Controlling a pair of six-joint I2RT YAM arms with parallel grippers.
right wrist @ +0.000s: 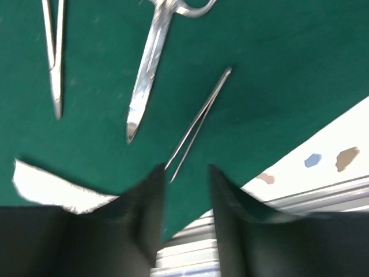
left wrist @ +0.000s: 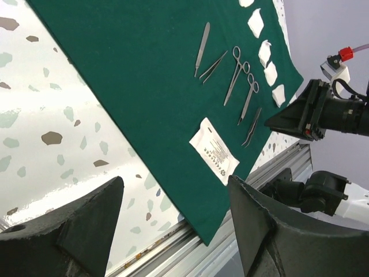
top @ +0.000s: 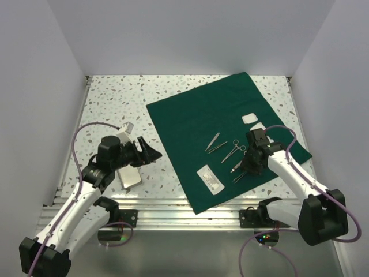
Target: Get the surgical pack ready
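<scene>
My right gripper (right wrist: 185, 173) has its fingers drawn narrow, with a slim gap showing between them. The end of a thin pair of steel tweezers (right wrist: 199, 115) lies right at the mouth of that gap, against the left finger, and I cannot tell whether the pads touch it. Nothing is clamped between them. Just beyond lie a pair of ring-handled steel scissors (right wrist: 153, 69) and another slender steel instrument (right wrist: 55, 57). A flat white paper packet (right wrist: 52, 187) lies beside the left finger.

My left gripper (left wrist: 173, 190) stands wide and holds nothing. It hangs over the speckled white table (top: 115, 104), just off the cloth's left edge.

The surgical pack, a broad dark green matte cloth (top: 190, 121), lies spread flat and turned at an angle. Its near corner reaches over the aluminium rail (top: 173, 210) at the table's front. The instruments sit in a row across the middle of its front half. A row of small white gauze squares (left wrist: 264, 52) runs along its right edge.

A flat white rectangular object (top: 130, 178) lies on the table beneath my left arm.
</scene>
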